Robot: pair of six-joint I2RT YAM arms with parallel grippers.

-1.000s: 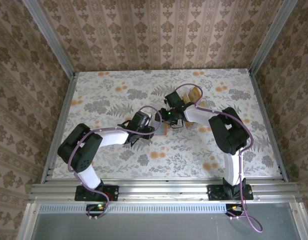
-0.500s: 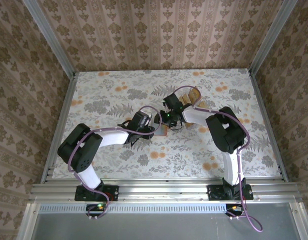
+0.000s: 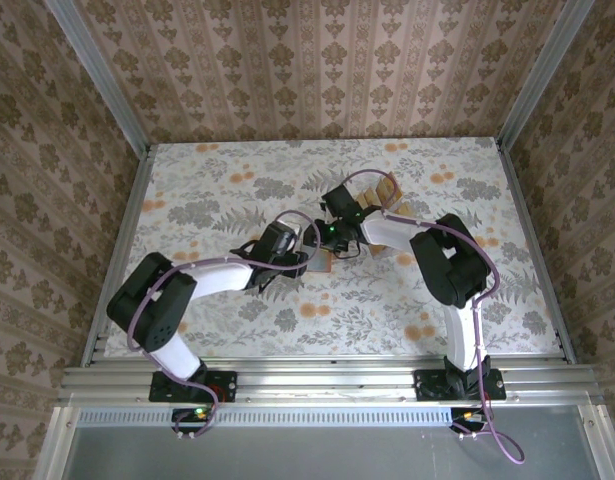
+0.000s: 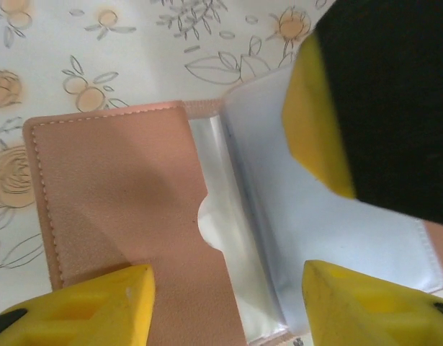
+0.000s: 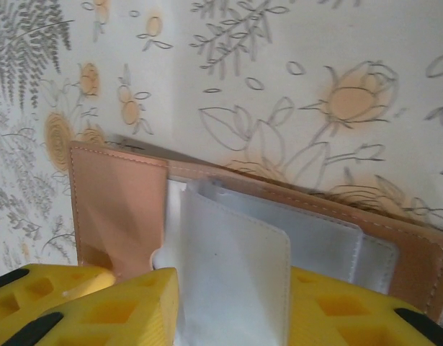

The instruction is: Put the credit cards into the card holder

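Salmon-pink leathery folding card holder lies open on floral desk, soft, with slippery clear sleeves; left hand straddles it, fingers apart, empty; right hand flanks a raised sleeve, grip uncertain. Likely best held by its cover.

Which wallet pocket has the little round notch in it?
The pink pocket of the card holder has the notch in its edge. The clear plastic sleeves beside it show none.

overhead view, wrist close-ups share card holder
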